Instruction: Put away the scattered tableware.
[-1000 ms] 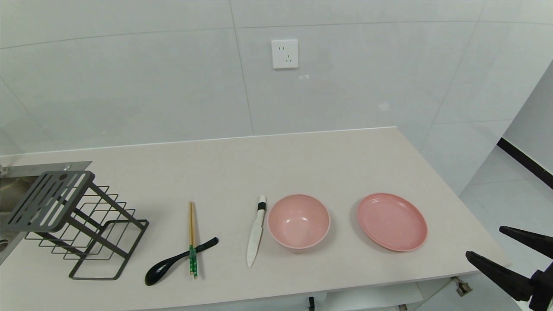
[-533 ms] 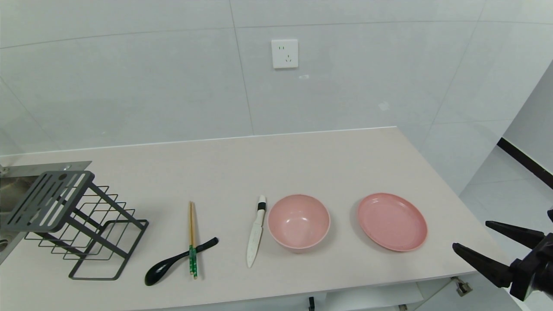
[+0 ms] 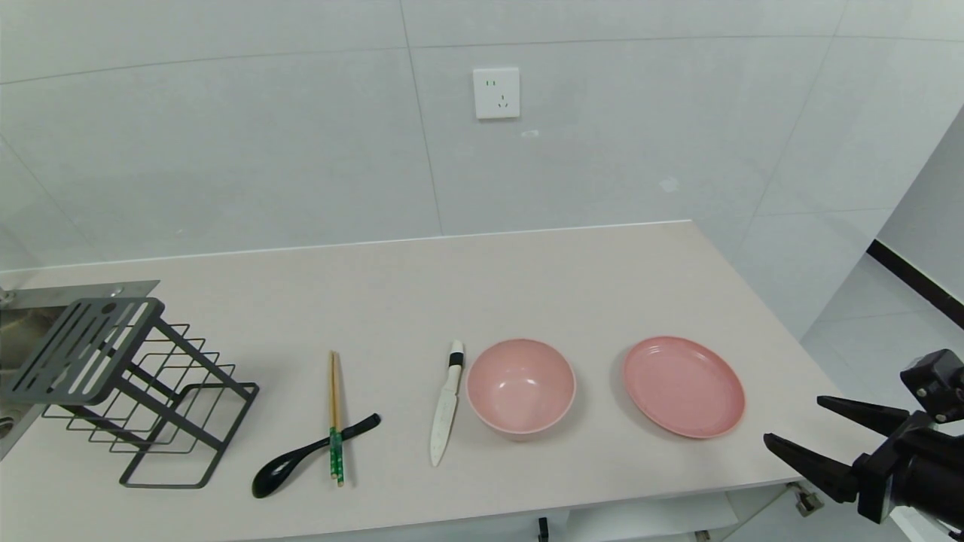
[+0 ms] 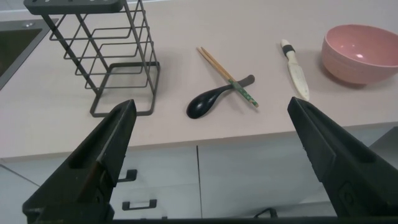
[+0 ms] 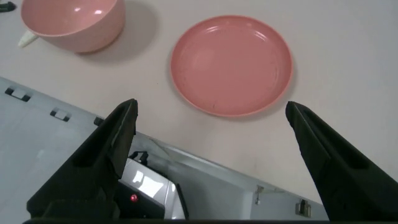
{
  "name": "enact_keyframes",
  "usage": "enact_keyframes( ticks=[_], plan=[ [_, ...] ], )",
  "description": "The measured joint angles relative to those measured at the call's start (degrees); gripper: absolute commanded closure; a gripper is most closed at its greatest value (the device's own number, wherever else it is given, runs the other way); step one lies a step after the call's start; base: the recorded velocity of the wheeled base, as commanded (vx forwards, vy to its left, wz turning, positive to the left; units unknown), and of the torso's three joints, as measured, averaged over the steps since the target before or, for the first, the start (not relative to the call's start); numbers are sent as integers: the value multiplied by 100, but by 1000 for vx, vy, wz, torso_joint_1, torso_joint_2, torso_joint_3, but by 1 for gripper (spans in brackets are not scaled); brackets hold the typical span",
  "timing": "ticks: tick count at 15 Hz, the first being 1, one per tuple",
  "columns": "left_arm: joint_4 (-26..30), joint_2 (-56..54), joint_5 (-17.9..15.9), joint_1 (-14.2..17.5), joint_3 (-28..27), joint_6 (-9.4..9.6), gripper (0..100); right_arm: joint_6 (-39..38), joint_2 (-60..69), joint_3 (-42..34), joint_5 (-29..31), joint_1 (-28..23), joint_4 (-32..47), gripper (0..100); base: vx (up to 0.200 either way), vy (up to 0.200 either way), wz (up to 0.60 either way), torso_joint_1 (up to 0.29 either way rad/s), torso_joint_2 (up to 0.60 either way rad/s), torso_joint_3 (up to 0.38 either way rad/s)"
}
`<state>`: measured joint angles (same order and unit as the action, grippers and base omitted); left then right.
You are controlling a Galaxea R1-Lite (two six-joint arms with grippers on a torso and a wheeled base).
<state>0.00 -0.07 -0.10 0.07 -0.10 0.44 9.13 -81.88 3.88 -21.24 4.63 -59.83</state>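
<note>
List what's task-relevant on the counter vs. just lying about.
Job in hand:
pink plate
pink bowl
knife
chopsticks, lying across the black spoon
wire rack, probably where the tableware goes

Just there:
wall socket
sink beside the rack

Left gripper (image 4: pixel 210 102), right gripper (image 3: pixel 794 418) agape

You're looking at a smooth, matt pale bench (image 3: pixel 527 286) carrying a dark matt metal wire rack (image 3: pixel 135 391), green-ended wooden chopsticks (image 3: pixel 334 399) and a glossy black spoon (image 3: pixel 301 455). The pink bowl (image 3: pixel 520 385) and plate (image 3: pixel 683 385) look like smooth plastic with a soft sheen. The wall tiles (image 3: pixel 226 150) are glossy.
</note>
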Motion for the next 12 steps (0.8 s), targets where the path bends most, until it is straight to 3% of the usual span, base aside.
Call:
enact_keyframes(
  ticks=[12],
  plan=[
    [0,0,10,0,0,-95,0,-49,-1343,736,6,62,-46,0,0,0,0,0,0,0]
  ],
)
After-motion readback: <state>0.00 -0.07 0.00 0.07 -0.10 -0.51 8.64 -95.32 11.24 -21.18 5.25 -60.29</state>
